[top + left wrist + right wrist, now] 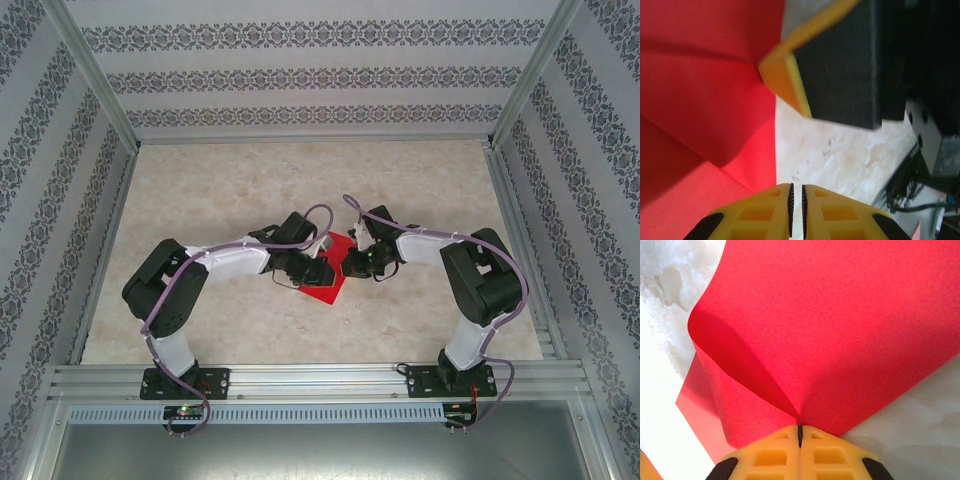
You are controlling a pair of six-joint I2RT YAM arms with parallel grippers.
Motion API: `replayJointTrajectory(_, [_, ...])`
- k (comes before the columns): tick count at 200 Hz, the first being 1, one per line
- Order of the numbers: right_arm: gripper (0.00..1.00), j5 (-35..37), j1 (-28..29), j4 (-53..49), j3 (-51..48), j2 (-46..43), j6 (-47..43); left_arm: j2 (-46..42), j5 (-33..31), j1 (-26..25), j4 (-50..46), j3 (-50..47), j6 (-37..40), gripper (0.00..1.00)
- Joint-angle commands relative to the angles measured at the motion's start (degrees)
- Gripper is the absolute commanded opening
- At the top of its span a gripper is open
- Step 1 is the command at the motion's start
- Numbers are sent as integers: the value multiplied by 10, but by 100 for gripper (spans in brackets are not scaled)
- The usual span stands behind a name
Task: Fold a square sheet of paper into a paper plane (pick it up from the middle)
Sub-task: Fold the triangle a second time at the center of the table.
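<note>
The square sheet of paper (327,287) is bright red and lies mid-table between the two arms. My right gripper (800,430) is shut on it and pinches it at a point; from there the sheet (840,330) buckles upward in a curved fold on the left. That gripper (360,262) reaches in from the sheet's right side. My left gripper (796,195) is a little above the paper, near its edge. Its yellow fingers stand almost together with only a thin slit and nothing between them. In the top view the left gripper (316,270) is at the sheet's left side.
The right gripper's yellow and black finger (790,75) hangs close in front of the left wrist camera. The beige marbled table (230,190) is walled by patterned panels, with an aluminium rail (320,380) along the near edge.
</note>
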Motion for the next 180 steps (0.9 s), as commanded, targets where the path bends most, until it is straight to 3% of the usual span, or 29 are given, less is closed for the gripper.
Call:
replayJointTrajectory(1, [4, 41, 6, -34, -12, 1, -12, 24, -35, 13, -23, 33, 12, 17])
replayJointTrajectory(102, [4, 40, 7, -33, -6, 3, -16, 121, -31, 48, -37, 98, 46, 16])
replayJointTrajectory(180, [9, 39, 7, -26, -4, -24, 0, 145, -28, 51, -33, 72, 53, 16])
